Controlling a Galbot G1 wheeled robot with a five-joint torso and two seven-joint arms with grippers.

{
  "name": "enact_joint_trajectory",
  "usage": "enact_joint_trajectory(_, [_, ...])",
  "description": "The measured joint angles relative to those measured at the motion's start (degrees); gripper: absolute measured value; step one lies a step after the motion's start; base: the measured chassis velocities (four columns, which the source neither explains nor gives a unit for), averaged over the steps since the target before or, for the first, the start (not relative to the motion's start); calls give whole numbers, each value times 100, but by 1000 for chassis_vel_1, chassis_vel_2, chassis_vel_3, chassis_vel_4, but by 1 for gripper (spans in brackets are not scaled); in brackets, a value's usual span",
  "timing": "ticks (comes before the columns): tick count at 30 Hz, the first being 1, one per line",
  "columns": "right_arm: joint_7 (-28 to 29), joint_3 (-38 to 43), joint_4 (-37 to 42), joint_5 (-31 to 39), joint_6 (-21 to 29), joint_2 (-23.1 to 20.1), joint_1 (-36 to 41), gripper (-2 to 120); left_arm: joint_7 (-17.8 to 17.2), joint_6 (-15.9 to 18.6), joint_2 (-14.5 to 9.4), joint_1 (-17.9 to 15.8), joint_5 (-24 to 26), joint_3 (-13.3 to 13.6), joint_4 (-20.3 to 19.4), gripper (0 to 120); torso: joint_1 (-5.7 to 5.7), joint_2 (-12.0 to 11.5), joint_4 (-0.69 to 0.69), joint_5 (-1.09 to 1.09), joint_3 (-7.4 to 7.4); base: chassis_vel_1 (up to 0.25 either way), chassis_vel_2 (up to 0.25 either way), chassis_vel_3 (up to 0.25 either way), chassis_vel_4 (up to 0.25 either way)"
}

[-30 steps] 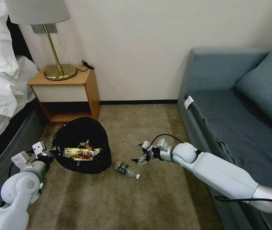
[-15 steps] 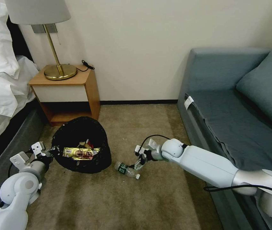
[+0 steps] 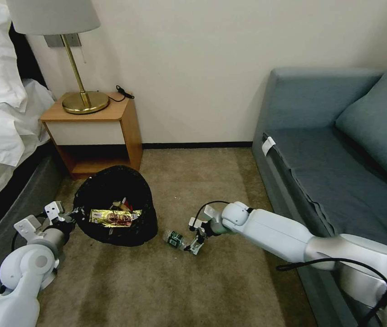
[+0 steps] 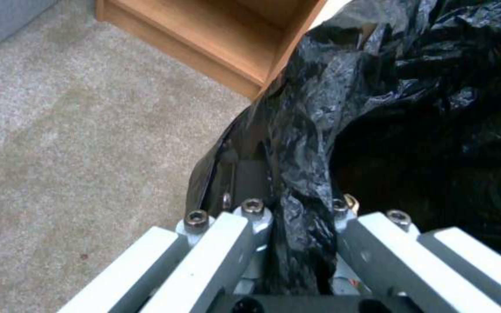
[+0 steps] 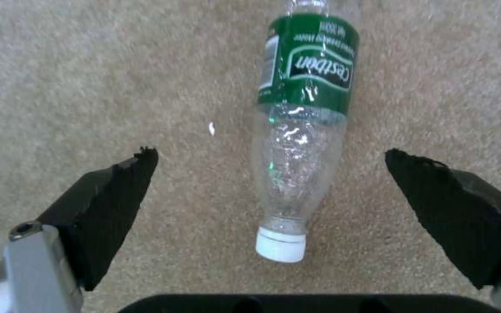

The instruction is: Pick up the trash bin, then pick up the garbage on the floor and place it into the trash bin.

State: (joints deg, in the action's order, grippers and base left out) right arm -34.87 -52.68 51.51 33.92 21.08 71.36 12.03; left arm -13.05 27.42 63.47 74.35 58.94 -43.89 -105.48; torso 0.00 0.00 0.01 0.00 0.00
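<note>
Now the right end effector (image 5: 268,191) hangs spread wide over the bottle (image 5: 300,126) lying on the carpet right of the trash bin (image 3: 114,204); likely light, thin-walled, slippery, so clamp its clear mid-body; left end effector (image 4: 297,234) clamped on bin's rim.

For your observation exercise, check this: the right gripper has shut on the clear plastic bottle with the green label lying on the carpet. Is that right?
Not quite. The right wrist view shows the right gripper open, its fingers either side of the clear plastic bottle with the green label, not touching it. The bottle does lie on the carpet.
</note>
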Motion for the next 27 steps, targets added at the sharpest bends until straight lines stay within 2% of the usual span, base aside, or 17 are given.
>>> enact_joint_trajectory(1, [-102, -29, -261, -57, -49, 115, -12, 100, 2, -1, 0, 0, 0, -1, 2, 3, 0, 0, 0, 0, 0, 0, 0, 0, 0])
enact_joint_trajectory(9, [-219, -133, -786, -200, -143, 247, 20, 100, 55, -13, 30, 10, -30, -36, 52, 3, 0, 0, -2, 0, 0, 0, 0, 0, 0])
enact_joint_trajectory(27, [-264, -336, -1046, -176, -119, 519, -6, 100, 180, -91, 130, 53, -133, -57, 133, 3, 0, 0, -1, 0, 0, 0, 0, 0, 0])
